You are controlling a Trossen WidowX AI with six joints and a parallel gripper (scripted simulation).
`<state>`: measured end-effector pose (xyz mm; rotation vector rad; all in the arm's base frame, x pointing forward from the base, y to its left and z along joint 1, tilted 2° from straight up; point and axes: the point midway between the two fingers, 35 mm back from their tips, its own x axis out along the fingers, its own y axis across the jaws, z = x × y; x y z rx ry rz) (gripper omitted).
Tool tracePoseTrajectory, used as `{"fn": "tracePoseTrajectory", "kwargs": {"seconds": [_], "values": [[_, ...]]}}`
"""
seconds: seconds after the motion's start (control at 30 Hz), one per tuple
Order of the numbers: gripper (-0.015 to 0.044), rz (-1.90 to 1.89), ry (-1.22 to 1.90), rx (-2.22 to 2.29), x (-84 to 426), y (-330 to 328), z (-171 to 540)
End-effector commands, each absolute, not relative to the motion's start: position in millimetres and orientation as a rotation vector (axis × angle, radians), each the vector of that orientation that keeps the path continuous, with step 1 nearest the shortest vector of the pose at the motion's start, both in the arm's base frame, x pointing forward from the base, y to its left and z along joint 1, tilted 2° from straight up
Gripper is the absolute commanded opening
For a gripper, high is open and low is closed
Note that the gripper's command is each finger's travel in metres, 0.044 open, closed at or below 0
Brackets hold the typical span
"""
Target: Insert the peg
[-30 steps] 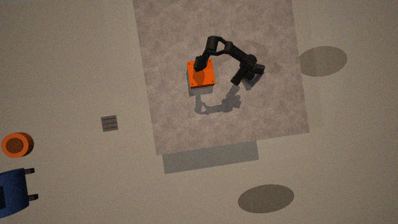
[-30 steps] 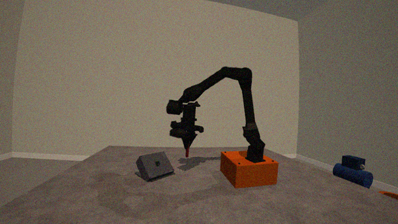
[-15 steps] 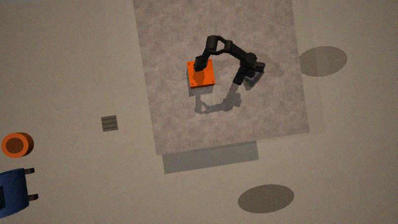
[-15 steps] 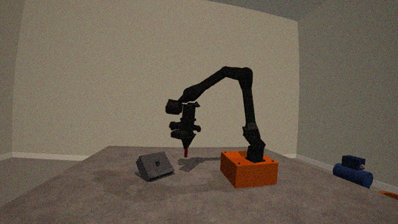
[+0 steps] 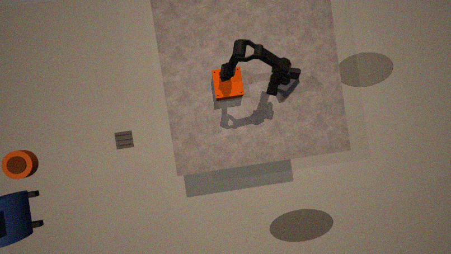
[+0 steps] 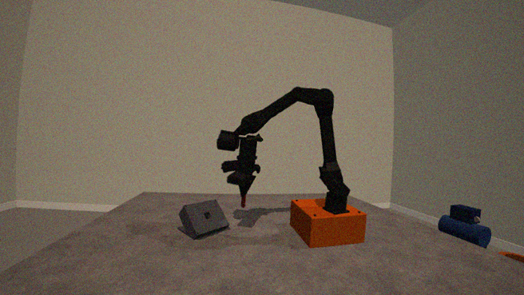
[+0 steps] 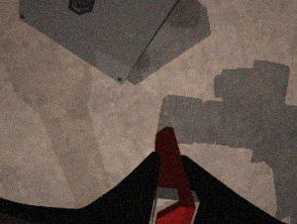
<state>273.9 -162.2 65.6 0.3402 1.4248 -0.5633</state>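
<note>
"Peg (image 6: 243, 201) (image 7: 168, 158): how does it look?"

"Dark red, slim, flat-sided, with a brighter red face up near the fingers. About upright, bottom end bare, off the table (image 5: 201, 141) (image 6: 265, 274) (image 7: 119, 129)."

"And the gripper (image 6: 243, 193) (image 7: 167, 161)?"

"Drawn narrow, clamped on the peg."

"Where, on the table?"

"Above it, well in from the bottom edge in the top view. Near the panel (image 5: 290, 90) (image 6: 199, 224) (image 7: 94, 42), outside the hole (image 6: 207, 214) (image 7: 81, 6). Panel nearer the right edge than the left, tilted."
</note>
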Motion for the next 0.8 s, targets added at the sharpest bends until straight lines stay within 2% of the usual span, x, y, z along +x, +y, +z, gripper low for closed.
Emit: {"fn": "tracePoseTrajectory", "kwargs": {"seconds": [0.0,0.77], "values": [[0.0,-0.533,1.432,0.289,275.4,-160.8,65.4],[0.0,-0.368,1.46,0.027,283.8,-153.9,66.4]]}}
